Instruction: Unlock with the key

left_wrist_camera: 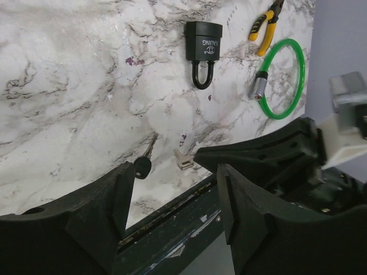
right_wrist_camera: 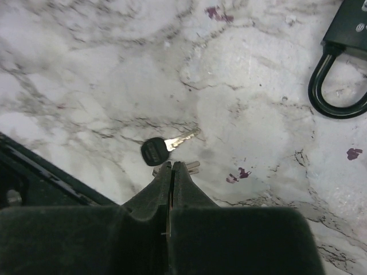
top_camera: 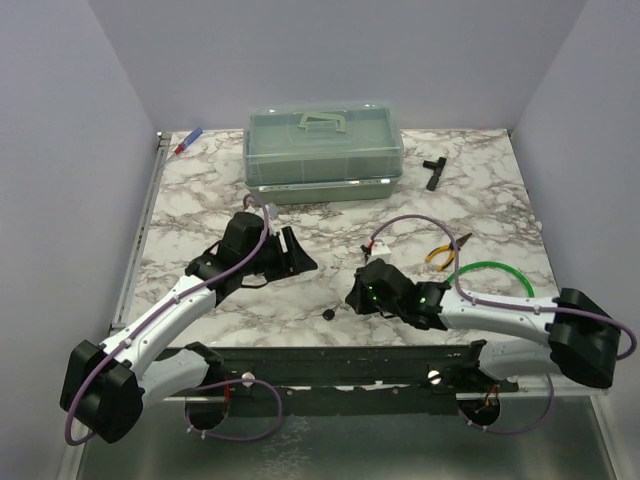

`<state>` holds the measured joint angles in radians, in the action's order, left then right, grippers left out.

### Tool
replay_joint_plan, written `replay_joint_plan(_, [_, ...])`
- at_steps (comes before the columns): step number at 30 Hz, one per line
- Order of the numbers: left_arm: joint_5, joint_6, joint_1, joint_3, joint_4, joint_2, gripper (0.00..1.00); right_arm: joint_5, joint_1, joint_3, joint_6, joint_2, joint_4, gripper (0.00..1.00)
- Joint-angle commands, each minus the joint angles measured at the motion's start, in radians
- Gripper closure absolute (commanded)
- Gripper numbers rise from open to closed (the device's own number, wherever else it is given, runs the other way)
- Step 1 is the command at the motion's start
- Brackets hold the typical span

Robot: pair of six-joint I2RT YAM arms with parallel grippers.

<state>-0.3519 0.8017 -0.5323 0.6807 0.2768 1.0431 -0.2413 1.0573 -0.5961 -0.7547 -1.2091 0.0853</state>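
The key [top_camera: 328, 314] lies flat on the marble table [top_camera: 200, 200], close to the near edge and between the two arms. Its round black head and thin silver blade are both free of any finger. The right gripper [right_wrist_camera: 172, 169] is low over the table, just right of the key and not touching it. Its jaws are pressed together with no gap showing. A small silver piece [right_wrist_camera: 192, 167] pokes out beside and under the tips, but the views do not show whether it is pinched or only lying there. The left gripper [top_camera: 295, 250] sits further left and further from the near edge, well apart from the key. Its jaws stand wide and there is nothing between them. The padlock [left_wrist_camera: 203, 48] lies flat on the marble beyond the key, near but apart from it, and both legs of its shackle meet the body. Further right lie yellow-handled pliers [top_camera: 445, 252] and a green loop [top_camera: 490, 272]. The loop lies partly under the right arm. At the far side of the table stands a pale green box [top_camera: 323, 150] with a clear lid. A black T-tool [top_camera: 433, 170] lies to its right.
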Motion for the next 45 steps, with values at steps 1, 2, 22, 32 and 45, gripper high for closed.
replay_joint_plan(1, [0.11, -0.105, -0.005, 0.113, 0.117, -0.032, 0.36, 0.048, 0.008, -0.035, 0.037, -0.136, 0.066, 0.97])
replay_joint_plan(2, [0.149, -0.143, -0.005, 0.143, 0.151, -0.034, 0.36, 0.059, 0.016, -0.038, 0.04, -0.152, 0.071, 0.89])
replay_joint_plan(22, [0.353, -0.357, 0.003, 0.221, 0.279, -0.018, 0.32, -0.031, 0.038, -0.188, -0.223, -0.191, 0.425, 0.38])
replay_joint_plan(32, [0.329, -0.356, 0.003, 0.218, 0.279, -0.035, 0.32, -0.086, 0.038, -0.385, -0.311, -0.404, 0.616, 0.49])
replay_joint_plan(45, [0.327, -0.361, 0.003, 0.214, 0.281, -0.061, 0.32, -0.072, 0.038, -0.41, -0.332, -0.485, 0.626, 0.58])
